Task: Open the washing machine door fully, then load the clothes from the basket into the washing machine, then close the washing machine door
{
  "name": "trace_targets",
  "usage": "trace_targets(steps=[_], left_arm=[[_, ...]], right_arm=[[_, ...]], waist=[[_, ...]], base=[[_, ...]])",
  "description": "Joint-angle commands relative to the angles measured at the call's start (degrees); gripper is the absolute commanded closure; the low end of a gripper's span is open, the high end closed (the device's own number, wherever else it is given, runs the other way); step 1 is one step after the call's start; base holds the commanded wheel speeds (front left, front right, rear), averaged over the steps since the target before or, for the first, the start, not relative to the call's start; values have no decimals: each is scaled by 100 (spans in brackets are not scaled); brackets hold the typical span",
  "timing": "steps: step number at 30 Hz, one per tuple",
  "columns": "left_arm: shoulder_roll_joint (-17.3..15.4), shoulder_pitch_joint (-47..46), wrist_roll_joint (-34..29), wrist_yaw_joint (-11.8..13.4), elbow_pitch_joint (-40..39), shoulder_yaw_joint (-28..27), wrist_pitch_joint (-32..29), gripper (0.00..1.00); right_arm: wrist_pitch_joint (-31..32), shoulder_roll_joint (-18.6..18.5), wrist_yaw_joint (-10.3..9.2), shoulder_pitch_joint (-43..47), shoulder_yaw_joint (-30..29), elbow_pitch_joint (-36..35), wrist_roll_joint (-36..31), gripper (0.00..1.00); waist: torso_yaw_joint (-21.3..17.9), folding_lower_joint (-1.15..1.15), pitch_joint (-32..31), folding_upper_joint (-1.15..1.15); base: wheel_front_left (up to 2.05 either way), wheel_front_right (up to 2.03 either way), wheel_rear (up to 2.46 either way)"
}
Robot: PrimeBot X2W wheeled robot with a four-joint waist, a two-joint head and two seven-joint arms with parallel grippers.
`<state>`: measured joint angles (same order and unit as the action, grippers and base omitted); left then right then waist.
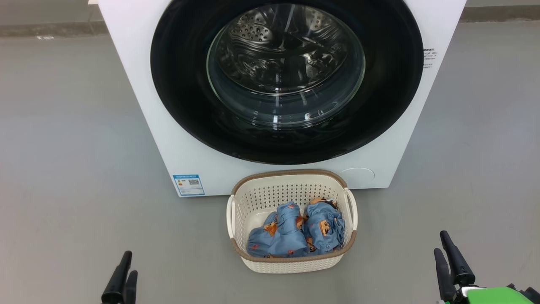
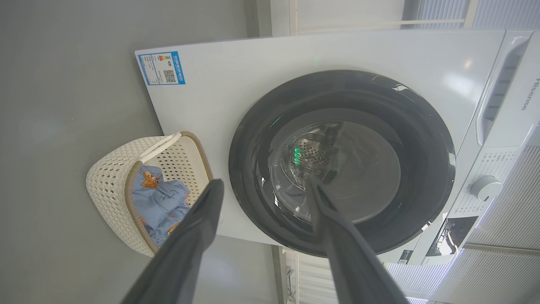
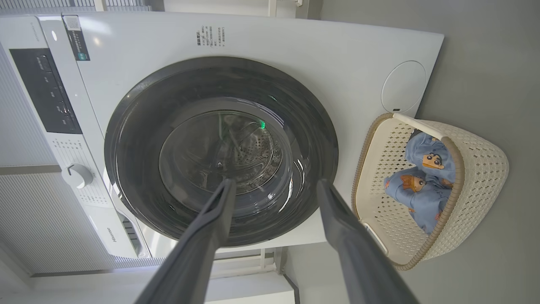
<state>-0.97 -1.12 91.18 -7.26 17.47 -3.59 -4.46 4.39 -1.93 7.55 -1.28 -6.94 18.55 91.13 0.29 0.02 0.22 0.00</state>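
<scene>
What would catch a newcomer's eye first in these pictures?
The glossy black round door with its glass bowl stands shut, top centre on the white washer. Directly below, on the grey floor, a cream basket holds crumpled blue clothes printed with cartoon faces.
</scene>
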Motion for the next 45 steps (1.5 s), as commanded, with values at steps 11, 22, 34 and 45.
trace_targets(steps=[11, 22, 34, 45], left_arm=[[-133, -88, -882, -8, -330, 54, 254, 0], [-149, -54, -1751, -10, -402, 130, 422, 0], [-149, 3, -2774, -11, -522, 217, 625, 0], [-153, 39, -3562, -13, -630, 304, 811, 0]], right_arm=[[-259, -173, -1, -152, 181, -172, -912, 0], [-426, -275, -2, -158, 317, -118, -1676, 0], [-628, -342, -2, -140, 412, -143, -2499, 0], [-813, -475, -3, -144, 598, -109, -3204, 0]], waist=[[54, -1, -6, 0], [88, -1, -5, 0], [127, -1, -1, 0], [179, -1, 3, 0]], base=[[0, 0, 0], [0, 0, 0], [0, 0, 0], [0, 0, 0]])
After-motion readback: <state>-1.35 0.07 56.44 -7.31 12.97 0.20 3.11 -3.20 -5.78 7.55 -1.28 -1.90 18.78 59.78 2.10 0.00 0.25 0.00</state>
